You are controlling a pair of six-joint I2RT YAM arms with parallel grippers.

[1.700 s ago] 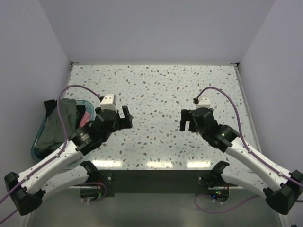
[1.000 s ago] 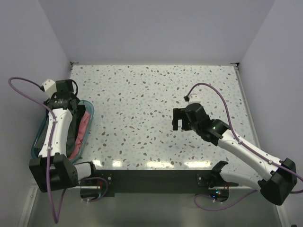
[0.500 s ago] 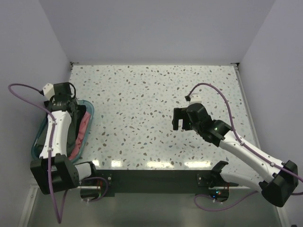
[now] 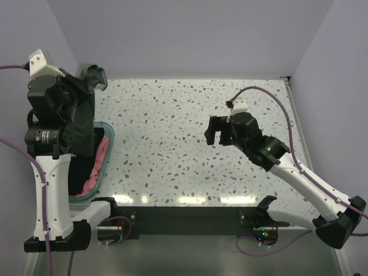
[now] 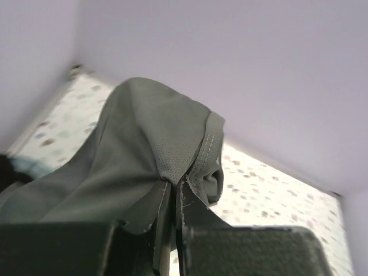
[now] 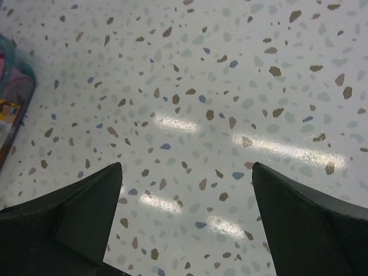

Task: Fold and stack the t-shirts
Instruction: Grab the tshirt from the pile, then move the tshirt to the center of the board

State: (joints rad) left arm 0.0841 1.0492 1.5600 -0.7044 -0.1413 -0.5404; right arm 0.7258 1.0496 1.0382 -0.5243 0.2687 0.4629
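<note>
One speckled table (image 4: 172, 115), bare where the folding would go.

Olive shirt (image 4: 85, 118): held high at the far-left corner and hanging in a long drape, its lower end down in the tub. Wrist view shows a hemmed fold of it (image 5: 144, 132) bunched over the fingertips. My read: light, limp, no stiffness, not slippery, nothing to break. It will sag and twist from a single pinch. Better holds would be a shoulder seam or the hem corners, one per gripper, so it spreads flat.

Tub (image 4: 109, 137), teal, at the table's left edge; its rim also shows at the left of the right wrist view (image 6: 14, 95). Inside: pink shirt (image 4: 99, 161), crumpled along the right wall. Dark cloth (image 4: 76, 175) lies beside it, either the olive tail or a black shirt; cannot tell.

Left gripper (image 4: 89, 77): clenched on the olive shirt, with cloth nipped in the thin slit between the fingers (image 5: 171, 187).

Right gripper (image 4: 214, 131): spread wide and holding nothing. It hovers over mid-table well apart from the tub, with only speckle between its fingers (image 6: 187, 172).
</note>
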